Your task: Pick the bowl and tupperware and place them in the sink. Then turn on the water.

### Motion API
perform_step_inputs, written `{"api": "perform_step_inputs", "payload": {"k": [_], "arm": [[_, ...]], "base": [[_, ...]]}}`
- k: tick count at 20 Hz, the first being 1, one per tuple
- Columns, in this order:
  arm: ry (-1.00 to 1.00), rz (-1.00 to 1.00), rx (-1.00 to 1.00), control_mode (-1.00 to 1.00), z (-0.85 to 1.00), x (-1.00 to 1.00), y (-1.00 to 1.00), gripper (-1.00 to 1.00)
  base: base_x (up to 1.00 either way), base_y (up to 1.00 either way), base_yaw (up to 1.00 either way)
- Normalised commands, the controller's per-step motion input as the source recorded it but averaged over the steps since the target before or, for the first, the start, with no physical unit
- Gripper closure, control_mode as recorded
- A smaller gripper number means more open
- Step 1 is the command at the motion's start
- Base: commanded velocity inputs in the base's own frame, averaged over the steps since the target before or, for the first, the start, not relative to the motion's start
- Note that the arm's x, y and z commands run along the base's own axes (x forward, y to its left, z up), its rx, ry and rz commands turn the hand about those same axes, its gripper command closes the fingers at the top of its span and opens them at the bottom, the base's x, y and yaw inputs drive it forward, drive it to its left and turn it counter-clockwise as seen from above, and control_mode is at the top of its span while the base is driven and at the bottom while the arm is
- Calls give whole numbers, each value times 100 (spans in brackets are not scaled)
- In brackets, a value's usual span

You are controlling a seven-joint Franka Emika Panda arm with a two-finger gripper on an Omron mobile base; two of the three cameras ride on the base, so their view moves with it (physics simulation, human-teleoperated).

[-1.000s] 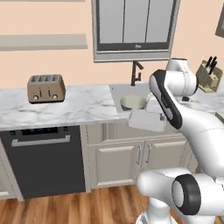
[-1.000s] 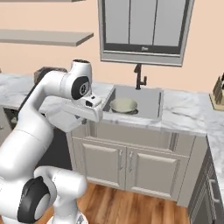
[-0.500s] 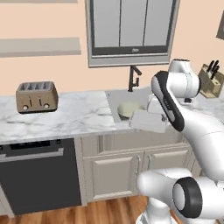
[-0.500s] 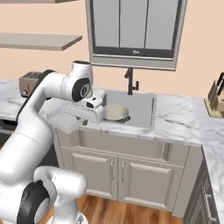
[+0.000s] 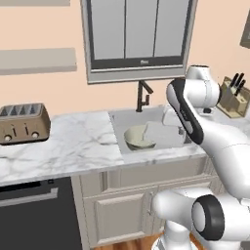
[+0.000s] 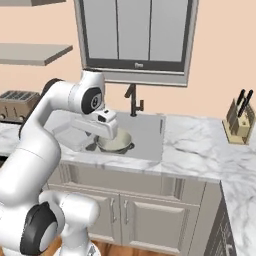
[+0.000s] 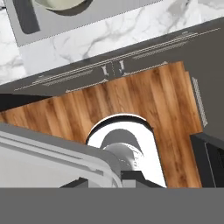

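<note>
In metal sink: glossy round bowl; fingers grip flat rounded tupperware.

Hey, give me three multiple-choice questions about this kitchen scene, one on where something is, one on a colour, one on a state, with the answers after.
1. Where is the bowl?
A. On the toaster
B. In the sink
C. On the floor

2. What colour is the faucet?
A. Black
B. Red
C. Gold

3. Is water running from the faucet?
A. Yes, a blue stream
B. No, none is falling
C. Yes, the basin is overflowing

Answers: 1 B, the bowl sits inside the basin in both base views. 2 A, the faucet is dark black against the peach wall. 3 B, no stream shows below the spout.
</note>
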Motion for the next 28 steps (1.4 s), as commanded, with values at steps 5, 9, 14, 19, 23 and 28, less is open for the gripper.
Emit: {"api": "perform_step_inputs", "payload": {"k": [5,9,14,19,23,28], "arm": [[0,0,0,100,0,0,0,100],[0,0,0,100,0,0,0,100],[0,0,0,100,0,0,0,100],[0,0,0,100,0,0,0,100],[0,0,0,100,0,0,0,100],[0,0,0,100,0,0,0,100]], "base": [[36,-45,-27],[53,-26,-5],[55,-33,0],[37,-37,0],[22,-45,0],[9,-43,0]]}}
